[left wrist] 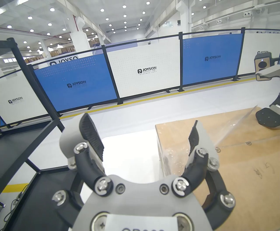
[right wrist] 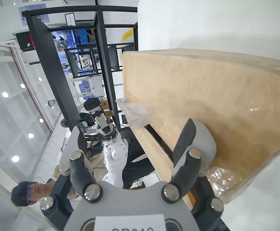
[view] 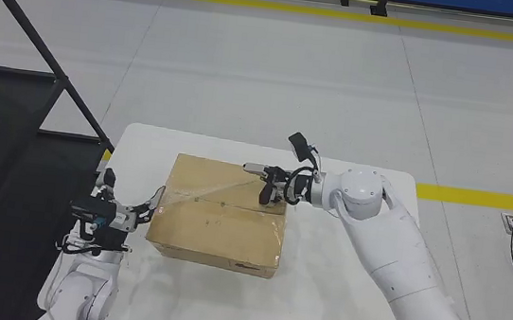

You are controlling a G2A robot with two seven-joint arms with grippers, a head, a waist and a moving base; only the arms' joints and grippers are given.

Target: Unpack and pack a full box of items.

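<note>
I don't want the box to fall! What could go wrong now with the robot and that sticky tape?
1. The clear tape is lifted off the box near the open right tool. It may cling to the fingers or tear partway.
2. The left tool sits open at the box's corner and is not clamping it, so a hard pull might slide the box across the table.

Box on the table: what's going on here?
Both arms are at the closed cardboard box on the white table. The right pincer, open, sits at the lid seam, where a strip of clear tape is peeled up toward it. The left pincer, open, straddles an edge at the box's opposite end. Nothing is unpacked yet.
</note>
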